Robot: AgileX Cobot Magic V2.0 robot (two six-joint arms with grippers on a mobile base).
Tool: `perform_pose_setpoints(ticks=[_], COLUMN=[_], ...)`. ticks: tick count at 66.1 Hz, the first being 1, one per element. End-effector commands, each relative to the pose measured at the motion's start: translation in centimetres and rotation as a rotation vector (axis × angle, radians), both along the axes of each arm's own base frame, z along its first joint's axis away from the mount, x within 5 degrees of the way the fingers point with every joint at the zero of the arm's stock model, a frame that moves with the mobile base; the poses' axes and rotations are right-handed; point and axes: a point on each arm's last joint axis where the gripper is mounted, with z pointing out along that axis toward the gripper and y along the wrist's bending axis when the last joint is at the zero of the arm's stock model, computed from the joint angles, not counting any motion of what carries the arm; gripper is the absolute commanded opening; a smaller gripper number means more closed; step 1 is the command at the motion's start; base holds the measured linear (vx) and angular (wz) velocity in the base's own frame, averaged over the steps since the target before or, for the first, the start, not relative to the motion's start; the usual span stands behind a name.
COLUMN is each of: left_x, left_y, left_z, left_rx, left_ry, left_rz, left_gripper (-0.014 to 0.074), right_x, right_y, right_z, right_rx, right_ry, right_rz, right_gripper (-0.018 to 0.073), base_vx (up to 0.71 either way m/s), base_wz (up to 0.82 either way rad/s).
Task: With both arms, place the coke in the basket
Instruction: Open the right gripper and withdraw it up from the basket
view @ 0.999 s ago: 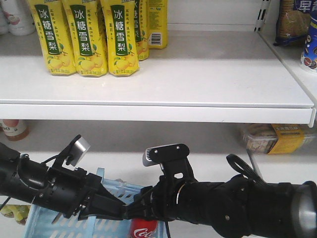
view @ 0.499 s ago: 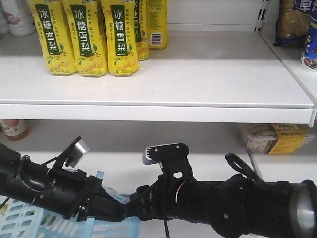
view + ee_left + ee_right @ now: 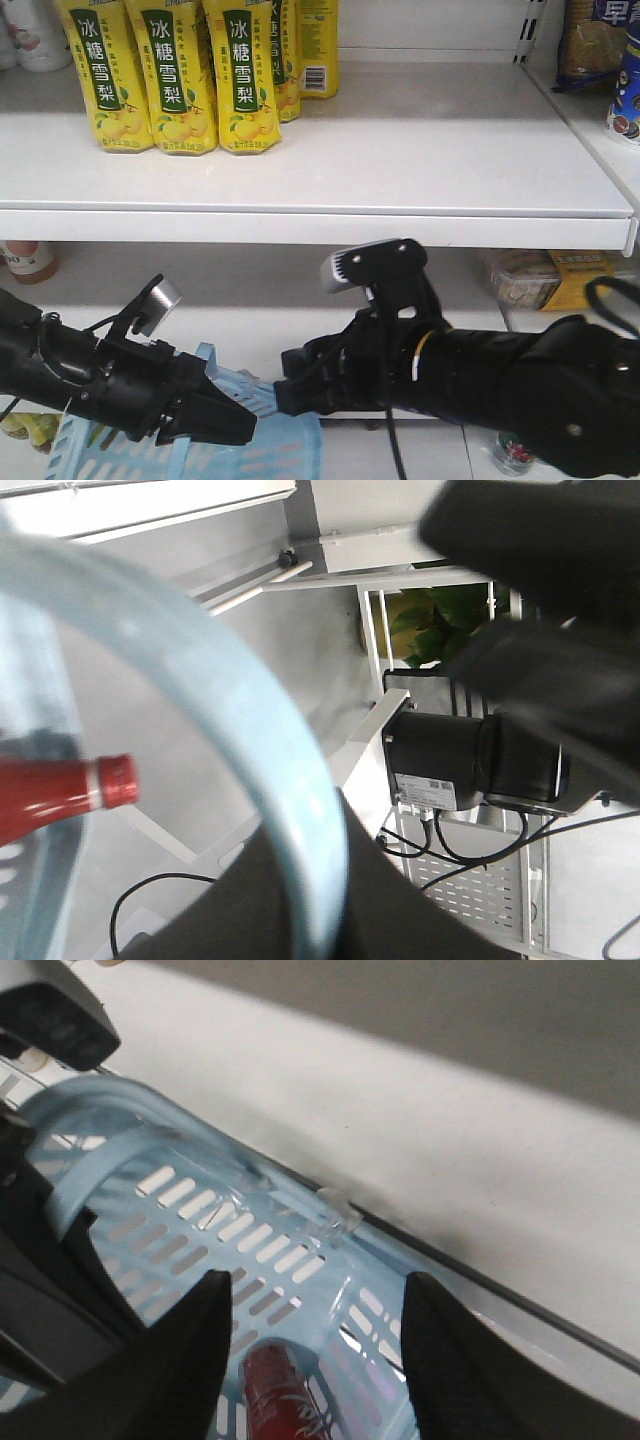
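Coke (image 3: pixel 283 1393) inside basket (image 3: pixel 290 1250) | right jaws spread, empty, above rim | left jaws: cannot tell

The rectangular plastic slotted basket (image 3: pixel 280 440) is pale blue, its walls patterned with rows of narrow slots. Inside it, the small cola bottle (image 3: pixel 282 1400) shows a red label with white script and, in the left wrist view, a red cap. Both jointed robot arms are black, each with a silver-grey camera module (image 3: pixel 345 268). The flat metal shelf (image 3: pixel 400 160) is white. On it, tall drink cartons (image 3: pixel 170 75) are yellow with dark green panels bearing white characters and printed pears.
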Motion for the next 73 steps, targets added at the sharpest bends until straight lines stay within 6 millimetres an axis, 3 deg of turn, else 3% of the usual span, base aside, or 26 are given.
perform_pose_setpoints(ticks=[1, 20, 31, 49, 58, 73], left_x=[-0.1, -0.1, -0.1, -0.1, -0.1, -0.1], left_y=[-0.5, -0.5, -0.5, -0.5, -0.5, -0.5], left_z=[2.3, 2.3, 2.3, 2.3, 2.3, 2.3], left_rx=[-0.120, -0.120, -0.120, -0.120, -0.120, -0.120], left_ry=[-0.026, -0.026, -0.026, -0.026, -0.026, -0.026], left_rz=[0.001, 0.001, 0.001, 0.001, 0.001, 0.001], left_gripper=[-0.0006, -0.0006, -0.0006, -0.0006, -0.0006, -0.0006], right_x=[0.6, 0.5, -1.1, -4.4, -6.8, -10.8], right_y=[-2.0, -8.9, -12.0, -15.5, -16.7, -18.0], right_z=[3.5, 7.8, 10.0, 12.4, 11.5, 7.8], right_rx=[0.047, -0.082, -0.147, -0.173, -0.155, -0.113], right_ry=[-0.132, -0.372, -0.473, -0.600, -0.648, -0.698], right_rz=[-0.040, -0.160, -0.231, -0.340, -0.374, -0.385], right_gripper=[0.0383, 0.0382, 0.0382, 0.0382, 0.0382, 0.0382], base_vx=[0.00, 0.00, 0.00, 0.00, 0.00, 0.00], base_wz=[0.00, 0.00, 0.00, 0.00, 0.00, 0.00])
